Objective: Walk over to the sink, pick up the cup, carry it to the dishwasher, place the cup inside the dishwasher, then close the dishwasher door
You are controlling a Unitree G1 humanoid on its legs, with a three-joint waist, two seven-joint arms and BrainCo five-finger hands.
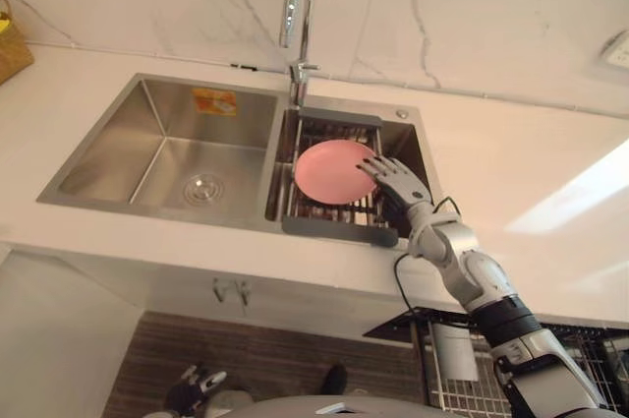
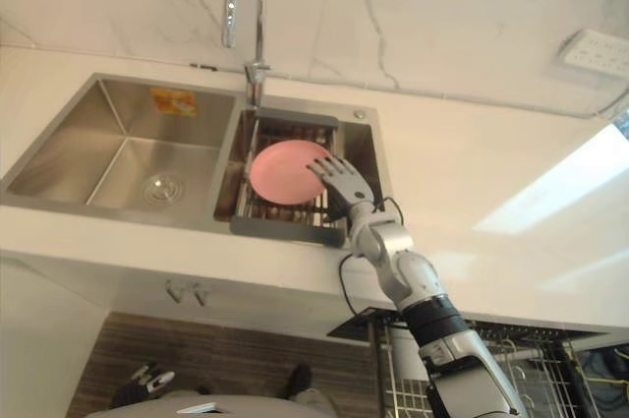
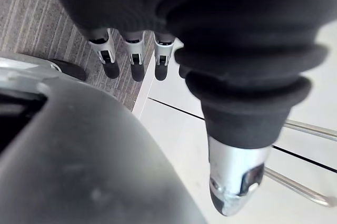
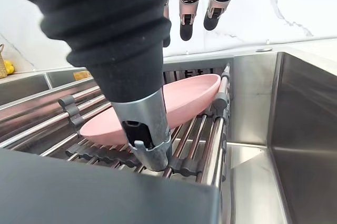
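Now, right hand (image 1: pixel 395 180) splayed above plate (image 1: pixel 327 170)

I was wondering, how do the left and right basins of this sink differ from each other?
The left basin is wider than the right basin. The left basin is bare but for a round drain and an orange sticker; the right basin holds a rack with a pink dish. The right hand reaches over the right basin, not the left. Both are stainless steel.
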